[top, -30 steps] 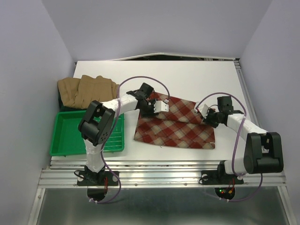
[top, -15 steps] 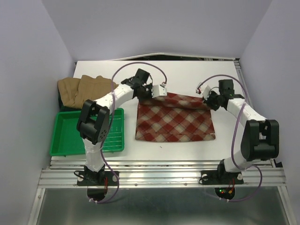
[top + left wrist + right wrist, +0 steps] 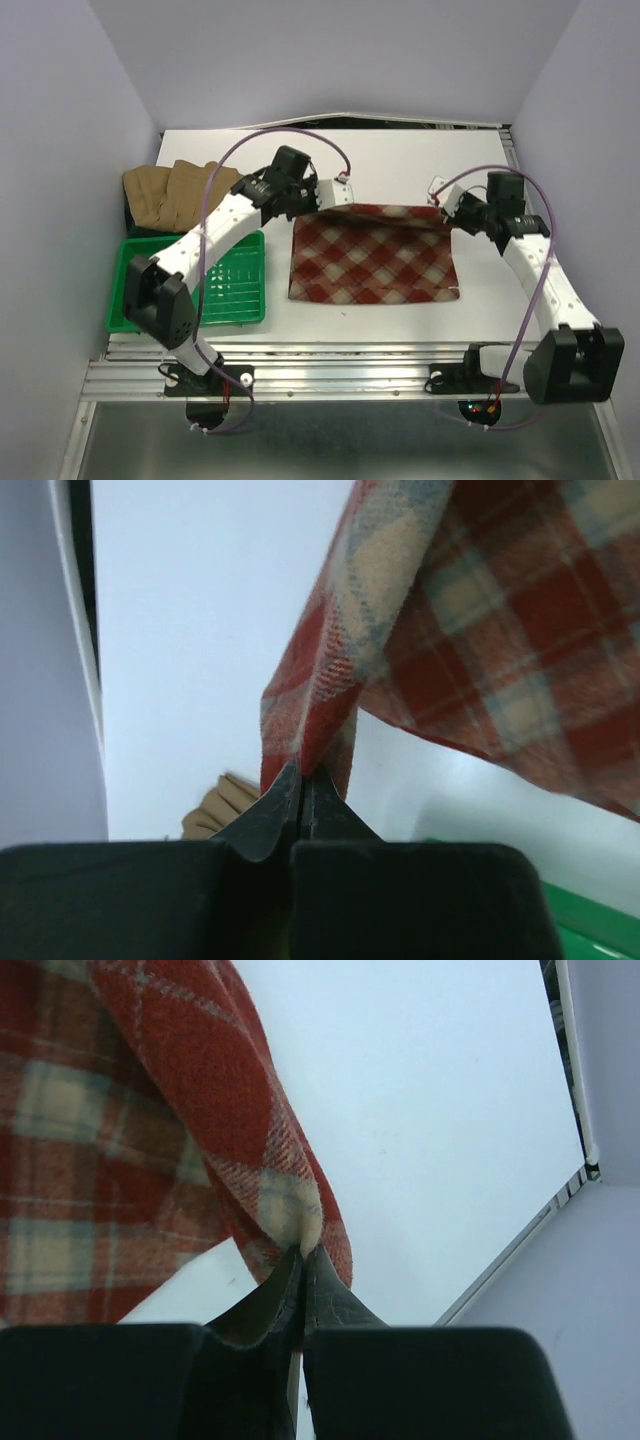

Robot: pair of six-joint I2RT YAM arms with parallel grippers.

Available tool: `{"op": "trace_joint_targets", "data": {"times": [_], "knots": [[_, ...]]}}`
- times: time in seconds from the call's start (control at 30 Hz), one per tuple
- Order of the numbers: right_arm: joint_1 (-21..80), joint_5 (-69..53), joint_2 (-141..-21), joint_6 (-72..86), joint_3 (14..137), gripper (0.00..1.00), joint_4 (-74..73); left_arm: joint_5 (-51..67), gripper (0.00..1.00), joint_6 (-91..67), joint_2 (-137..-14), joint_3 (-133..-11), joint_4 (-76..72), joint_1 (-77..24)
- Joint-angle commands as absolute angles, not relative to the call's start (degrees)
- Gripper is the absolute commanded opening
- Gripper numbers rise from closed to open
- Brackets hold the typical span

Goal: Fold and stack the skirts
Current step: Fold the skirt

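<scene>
Currently you have both tools clamped on the red-and-cream plaid skirt (image 3: 372,258): your left gripper (image 3: 340,200) pinches its corner at 11 o'clock and your right gripper (image 3: 447,207) pinches the corner at 1 o'clock. Each wrist view shows the jaws closed tight on a fold of cloth. The skirt's far edge is stretched between the two grippers, and its near part lies spread on the middle of the white table (image 3: 400,155). The tabletop is plain, matte and smooth, and it shows bare around the skirt on all sides. At 10 o'clock on the table the tan-brown skirts (image 3: 185,190) sit in a rumpled pile against the left wall. Just nearer to you, at 8 o'clock, the green ribbed tray (image 3: 133,295) lies flat, well apart from the plaid cloth. Pale lavender walls (image 3: 330,50) close in the table on the left, far and right sides. A ridged metal rail (image 3: 340,365) runs along the near edge at 6 o'clock, where both arm bases are bolted.
</scene>
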State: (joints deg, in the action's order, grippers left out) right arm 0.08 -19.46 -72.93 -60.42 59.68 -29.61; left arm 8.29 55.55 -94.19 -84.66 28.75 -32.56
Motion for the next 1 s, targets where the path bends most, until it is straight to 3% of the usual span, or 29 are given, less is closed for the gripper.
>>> {"op": "trace_joint_targets", "data": {"times": [0.0,0.27,0.43,0.73,0.97], "knots": [[-0.4,-20.7,-65.0,-66.4,52.0,0.01,-34.9,7.6,0.00,51.3,-85.8,-77.5,34.2,-35.6],[1.5,-20.4,-60.0,-68.2,31.1,0.01,-31.1,9.7,0.00,40.9,-84.5,-55.1,30.1,-41.9],[2.7,-17.8,-63.1,-67.3,24.4,0.01,-22.8,11.9,0.00,38.2,-91.8,-51.2,25.9,-42.5],[2.7,-15.5,-77.0,-59.8,33.1,0.01,-17.5,7.6,0.00,33.4,-103.1,-59.1,22.2,-40.2],[2.7,-13.8,-79.7,-58.3,44.5,0.01,-18.9,6.2,0.00,36.2,-103.5,-70.7,29.1,-34.5]]}}
